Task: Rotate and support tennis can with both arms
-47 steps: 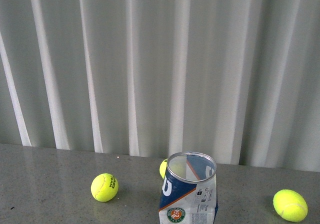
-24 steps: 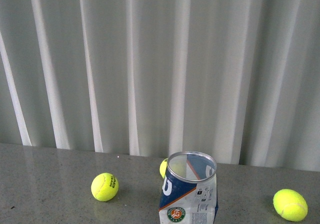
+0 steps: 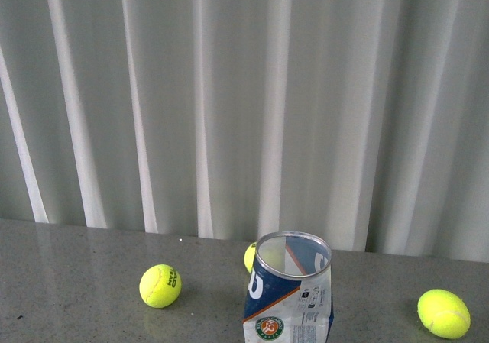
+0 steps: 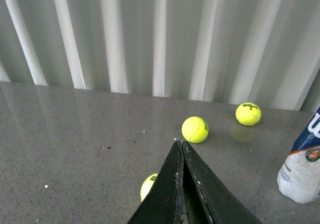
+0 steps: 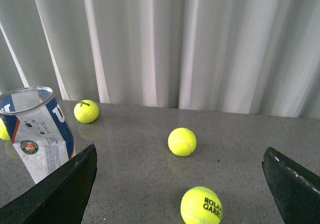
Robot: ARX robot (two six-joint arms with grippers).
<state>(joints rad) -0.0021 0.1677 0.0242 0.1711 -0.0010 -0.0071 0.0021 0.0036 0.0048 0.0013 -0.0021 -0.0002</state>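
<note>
**Can stands upright between my two arms, neither touching it**

A grey speckled surface (image 3: 76, 266) runs back to a wall of pale pleated curtain (image 3: 229, 91). The can (image 3: 289, 289) stands near the front edge of the front view, a little right of centre, long axis vertical with a slight lean, open silver rim up. It looks empty.

From my right wrist, the can (image 5: 37, 129) sits just beyond one tip of my right jaws (image 5: 180, 184), off to the side and not between them. These jaws are spread wide, holding nothing. From my left wrist, the can (image 4: 302, 164) is further off, at the frame's edge, well apart from my left jaws (image 4: 181, 146), which are pressed together, tips meeting, empty.

I judge my right arm the nearer; it would have to shift sideways to straddle the can.

Yellow balls lie scattered: two (image 3: 160, 286) (image 3: 443, 313) flank the can, one (image 3: 249, 257) hides behind it.
</note>
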